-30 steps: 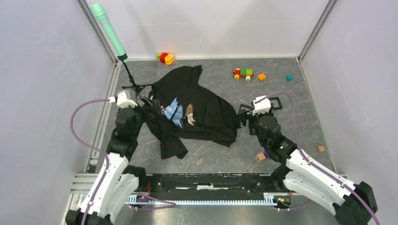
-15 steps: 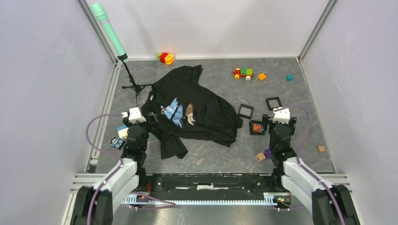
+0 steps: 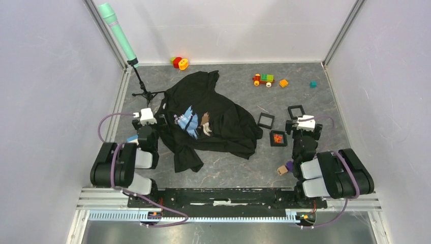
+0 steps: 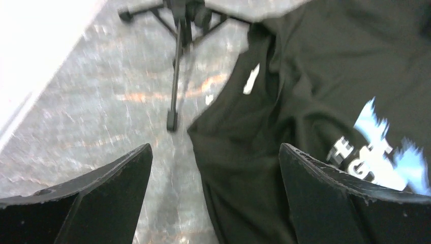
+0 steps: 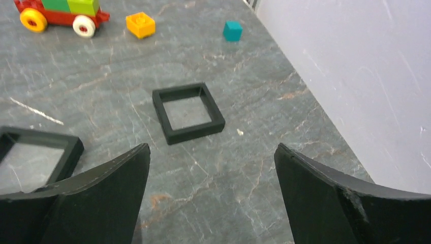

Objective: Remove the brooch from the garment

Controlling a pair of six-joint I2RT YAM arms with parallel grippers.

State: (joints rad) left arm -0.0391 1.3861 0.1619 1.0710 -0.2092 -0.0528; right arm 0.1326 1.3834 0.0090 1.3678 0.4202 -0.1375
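The garment (image 3: 218,122), a black T-shirt with a light-blue and brown print, lies crumpled mid-table. Its left part fills the right of the left wrist view (image 4: 315,86). A tiny orange piece, the brooch (image 3: 277,137), lies off the shirt inside a small black square tray (image 3: 271,143) to its right. My left gripper (image 3: 148,118) is open and empty by the shirt's left edge, jaws wide (image 4: 216,152). My right gripper (image 3: 305,123) is open and empty just right of that tray, jaws wide over bare table (image 5: 212,150). The brooch is out of both wrist views.
Two empty black square frames (image 5: 188,113) (image 5: 35,152) lie ahead of the right gripper. A toy train (image 3: 263,79), orange cube (image 3: 283,83) and teal cube (image 3: 313,84) sit at the back. A microphone tripod (image 4: 178,56) stands back left. Wooden blocks (image 3: 282,170) lie near the right arm.
Both grippers have come down lower, the arms bent with their elbows near their bases. The trays once under the right arm now show, one holding the orange piece.
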